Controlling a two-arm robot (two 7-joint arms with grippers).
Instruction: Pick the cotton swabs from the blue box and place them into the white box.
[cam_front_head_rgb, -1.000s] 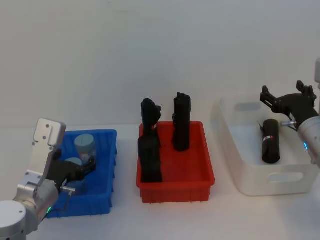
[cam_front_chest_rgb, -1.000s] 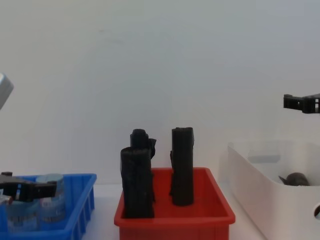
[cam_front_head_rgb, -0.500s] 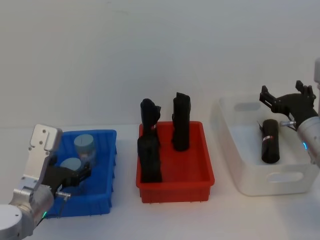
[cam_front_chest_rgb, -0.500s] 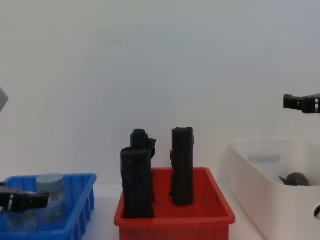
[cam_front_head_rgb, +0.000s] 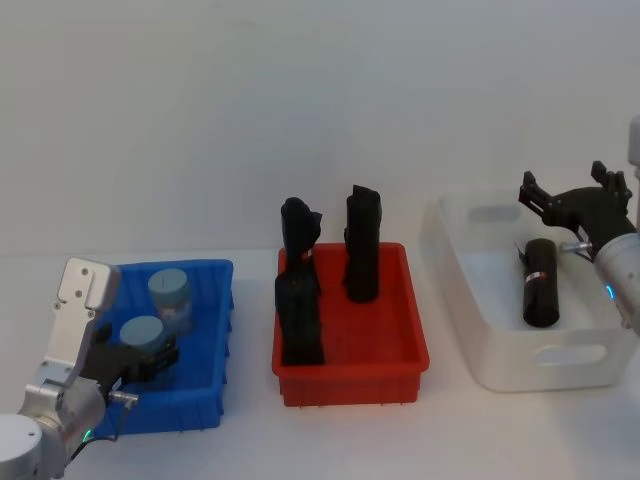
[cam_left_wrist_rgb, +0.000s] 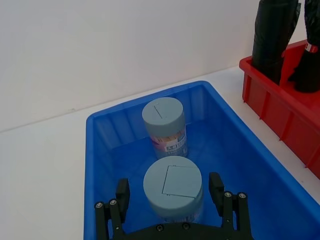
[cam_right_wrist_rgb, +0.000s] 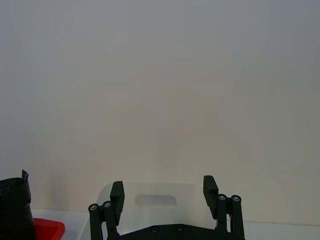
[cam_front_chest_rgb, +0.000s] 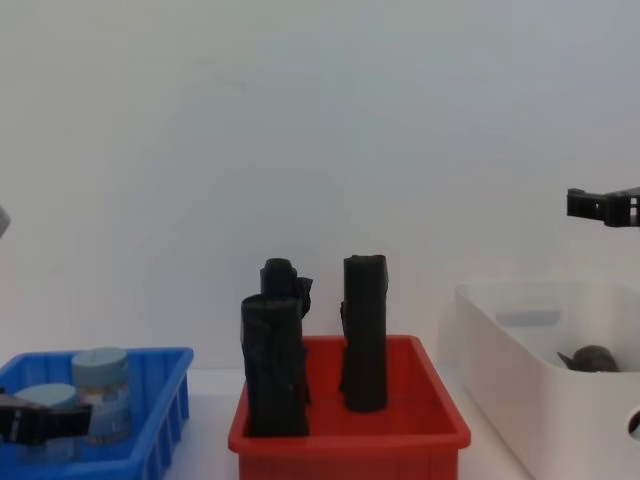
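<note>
Cotton swabs (cam_front_head_rgb: 168, 292): two tubs upright inside blue box (cam_left_wrist_rgb: 92, 150), one behind the other. Rear tub (cam_left_wrist_rgb: 164, 116) has a paper label (cam_left_wrist_rgb: 172, 145), print unreadable. Left gripper (cam_left_wrist_rgb: 170, 189) low in blue box, jaws apart straddling front tub (cam_left_wrist_rgb: 172, 180). Right gripper (cam_front_head_rgb: 565, 185) well right of blue box, above white box (cam_front_head_rgb: 455, 250), jaws apart, empty.

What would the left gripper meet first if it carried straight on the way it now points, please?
Most likely the nearer cotton swab tub: the left gripper is open around it in the blue box, with the second tub standing beyond.
</note>
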